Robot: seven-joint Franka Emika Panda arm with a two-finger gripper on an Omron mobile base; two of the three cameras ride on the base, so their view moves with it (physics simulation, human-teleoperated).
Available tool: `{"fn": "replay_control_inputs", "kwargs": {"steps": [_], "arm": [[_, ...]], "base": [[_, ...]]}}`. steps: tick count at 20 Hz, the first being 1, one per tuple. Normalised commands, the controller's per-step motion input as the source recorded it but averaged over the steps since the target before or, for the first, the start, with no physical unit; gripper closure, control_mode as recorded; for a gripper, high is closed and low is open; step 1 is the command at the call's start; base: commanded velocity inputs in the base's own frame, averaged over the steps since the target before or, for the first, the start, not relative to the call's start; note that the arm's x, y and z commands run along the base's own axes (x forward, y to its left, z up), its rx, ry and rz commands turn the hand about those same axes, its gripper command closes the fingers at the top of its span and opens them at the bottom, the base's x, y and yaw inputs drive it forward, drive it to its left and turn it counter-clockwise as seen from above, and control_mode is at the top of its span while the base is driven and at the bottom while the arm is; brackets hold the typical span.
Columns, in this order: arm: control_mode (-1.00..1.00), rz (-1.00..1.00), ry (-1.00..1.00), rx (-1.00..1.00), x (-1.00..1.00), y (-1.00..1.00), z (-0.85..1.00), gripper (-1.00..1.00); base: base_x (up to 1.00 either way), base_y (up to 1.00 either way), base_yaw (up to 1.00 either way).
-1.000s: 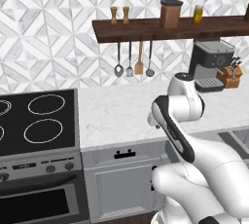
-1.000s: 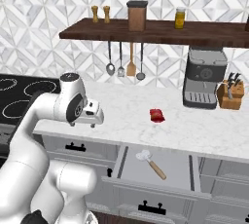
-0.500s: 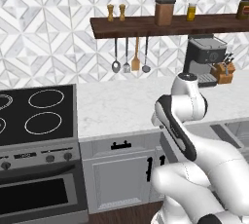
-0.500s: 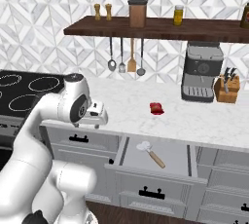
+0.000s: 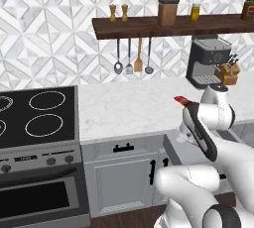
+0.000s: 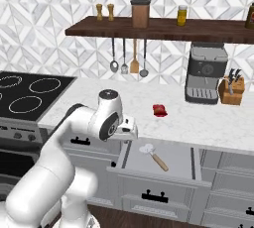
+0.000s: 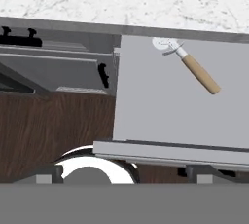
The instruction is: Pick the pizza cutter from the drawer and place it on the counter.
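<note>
White marble-look counter [image 6: 208,123] spans the kitchen, carrying a flat red packet [image 6: 159,110]. Below it, the wide grey drawer [image 6: 171,165] stands pulled open; the wooden-handled pizza cutter [image 6: 153,156] lies inside near its back. The end effector [image 6: 130,132], beside the drawer's left edge, is open.

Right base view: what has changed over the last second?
The whole scene has shifted, so the base drove; the things have not moved. The pizza cutter stays in the open drawer, untouched, and the red packet stays on the counter.
</note>
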Motion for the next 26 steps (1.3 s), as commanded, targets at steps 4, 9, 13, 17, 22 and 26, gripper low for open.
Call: {"fn": "replay_control_inputs", "kwargs": {"steps": [4,9,13,17,22,26], "arm": [[-1.00,0.00,0.00,0.04,0.03,-1.00,-0.46,-1.00],[-1.00,0.00,0.06,0.13,0.33,-1.00,-0.55,-1.00],[-1.00,0.00,0.11,0.10,0.42,-0.77,-0.42,-1.00],[-1.00,0.00,0.11,0.03,0.43,-0.45,-0.32,-1.00],[-1.00,0.00,0.08,0.00,0.46,-0.33,-0.40,-1.00],[-1.00,0.00,0.03,0.04,0.39,-0.34,-0.55,-1.00]], "base": [[0.00,0.00,0.00],[0.00,0.00,0.00],[0.00,0.00,0.00],[0.00,0.00,0.00],[0.00,0.00,0.00],[0.00,0.00,0.00]]}}
